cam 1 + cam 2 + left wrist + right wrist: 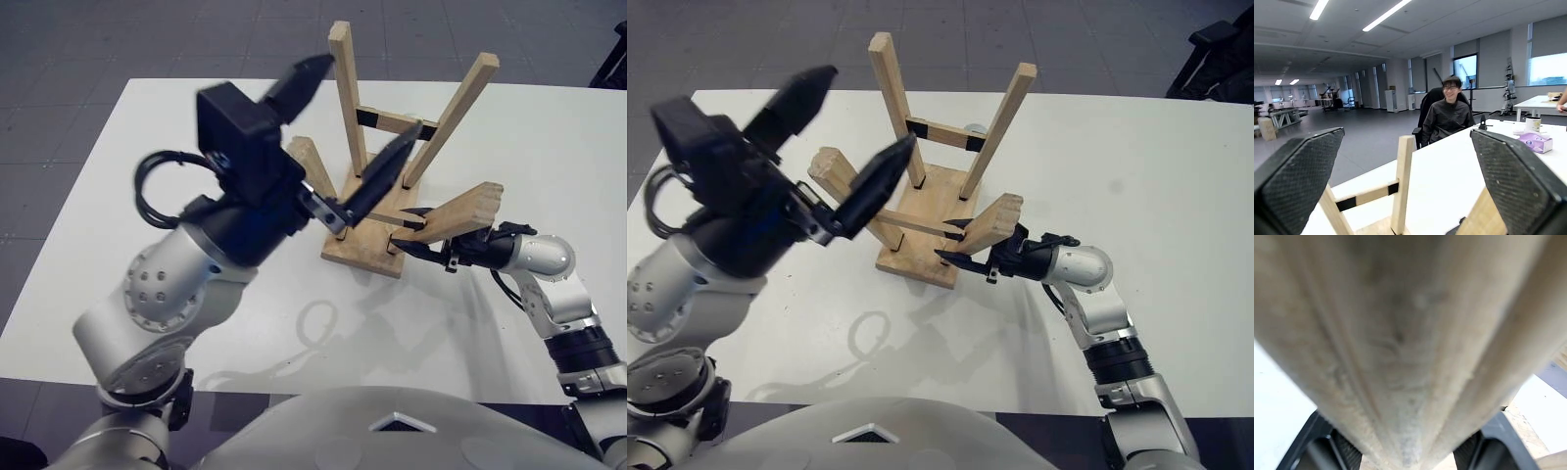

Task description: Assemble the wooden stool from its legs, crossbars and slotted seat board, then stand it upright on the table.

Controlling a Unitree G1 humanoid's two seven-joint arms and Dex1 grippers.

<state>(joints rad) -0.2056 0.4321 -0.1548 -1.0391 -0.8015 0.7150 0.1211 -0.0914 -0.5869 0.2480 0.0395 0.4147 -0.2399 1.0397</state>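
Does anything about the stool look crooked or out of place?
No. On the upside-down seat board, all four legs lean outward about evenly. The right pincer grips the near right leg.

Four legs [345, 98], two crossbars [392, 122] and one seat board [364, 251].

Pale wood stool [358, 250], black bands [367, 118]; white table [549, 127]; black dimpled pads [1308, 176], left pincer [374, 93].

Open-plan office-lab: ceiling strip lights [1386, 14], white tables [1540, 104], black office chair [1426, 105], grey tiled floor [88, 39] (equipment [1332, 94] at mid-left, far back).
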